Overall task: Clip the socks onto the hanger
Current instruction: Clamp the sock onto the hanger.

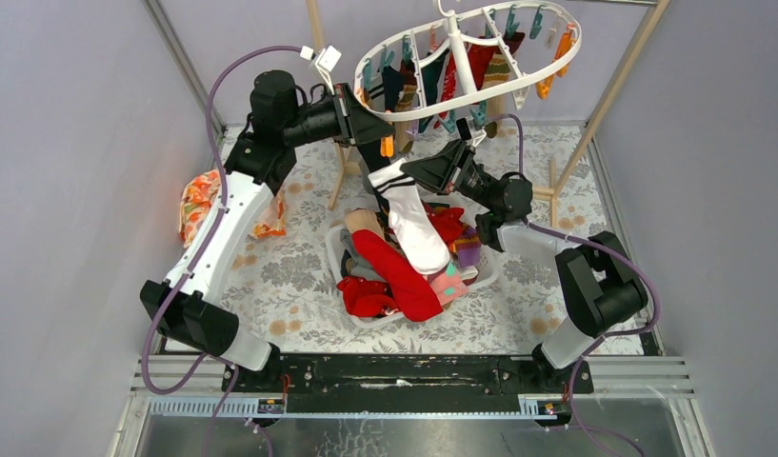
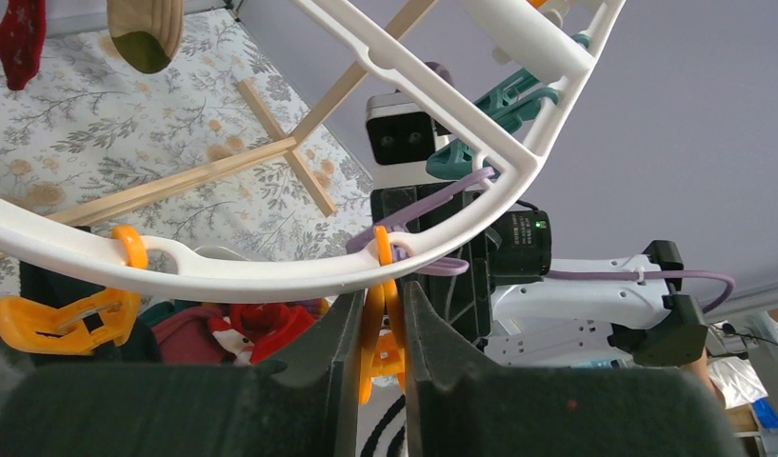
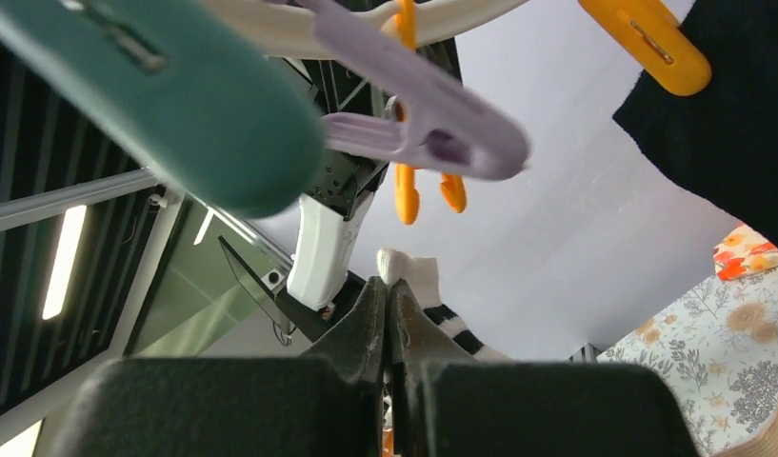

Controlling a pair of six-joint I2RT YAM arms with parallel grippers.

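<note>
The step in hand is judged to be feeding a striped sock [image 1: 414, 225] into an orange clip [image 2: 378, 357] on the hanger [image 2: 251, 276], at the lower left of its rim in the overhead view.

The clip is pinched by the left gripper [image 2: 383, 309], whose fingers stand narrow, only the clip's width apart. The right gripper [image 3: 389, 297] is closed tight on the sock's cuff. The rest of the sock hangs down over the pile [image 1: 396, 278] at centre frame. In the right wrist view the cuff is seen just below the clip's two tips and apart from them. Whether the mouth is spread enough cannot be told.

To do this well:
- The cuff is best raised straight up between the tips.
- The purple clip [image 3: 432, 143], just beside at upper centre, is best avoided.
- The squeeze should be kept on until fabric sits well inside the mouth.
- The left grip should then be eased off first, and the sock let go only once it is bitten.
- Sideways pushes on the rim are best avoided, since the hanger is likely to swing.
</note>
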